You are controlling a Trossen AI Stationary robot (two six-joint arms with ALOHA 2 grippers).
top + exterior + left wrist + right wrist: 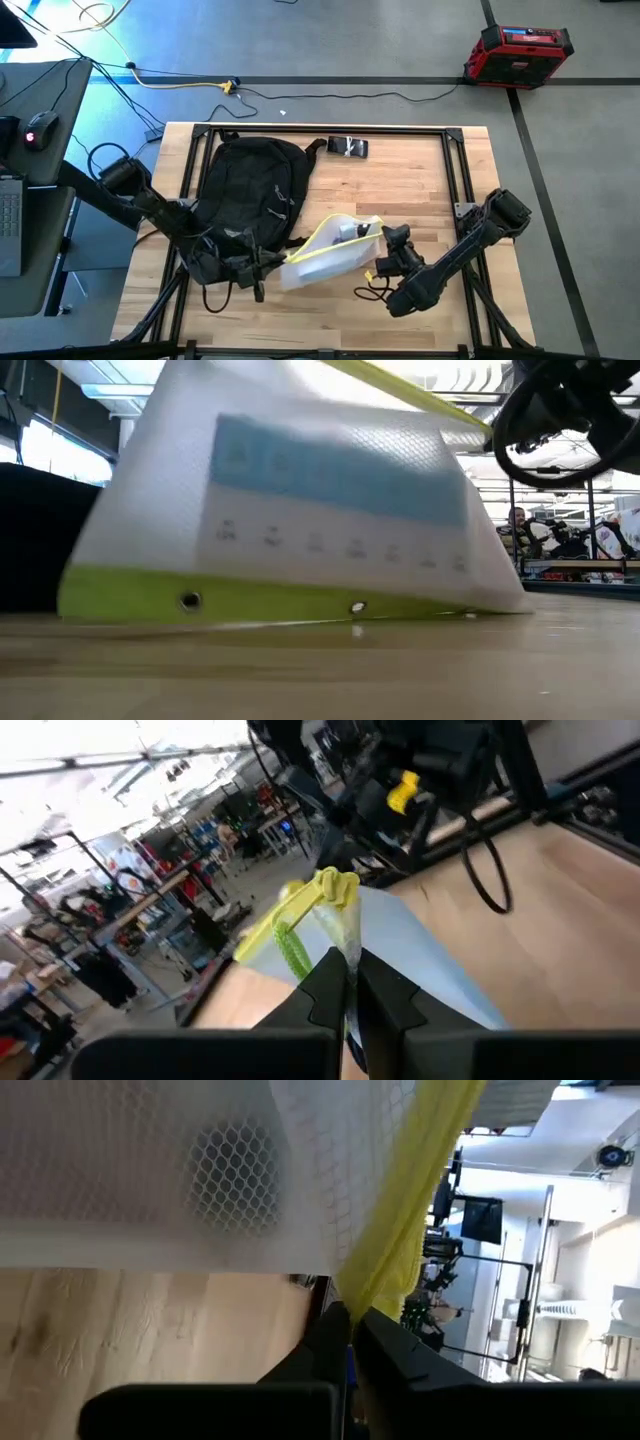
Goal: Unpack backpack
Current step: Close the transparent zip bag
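The black backpack (250,185) lies on the wooden table (420,180), left of the middle. Right of it, a white mesh pouch (335,250) with yellow edging is stretched between my two grippers. My left gripper (283,264) is shut on the end nearest the backpack and my right gripper (380,238) is shut on the other end. In the low view the pouch (300,510) fills the picture, tilted, its yellow lower band (250,605) down at the table top. I cannot tell whether that band touches the table. My left gripper (352,982) pinches the pouch's yellow-edged corner (347,942) between its two fingers, just below the yellow zipper end (335,885). It comes in about level from the table's left side. My right gripper (350,1325) pinches the pouch's yellow edging (385,1270) between its two fingers, slanting down from the table's right side. The mesh wall (230,1175) spreads out in front of the fingers.
A small black object (348,147) lies near the table's far edge, right of the backpack. A red and black case (517,55) and cables lie on the floor beyond the table. A desk with a mouse (40,128) stands at the left. People show in the room behind.
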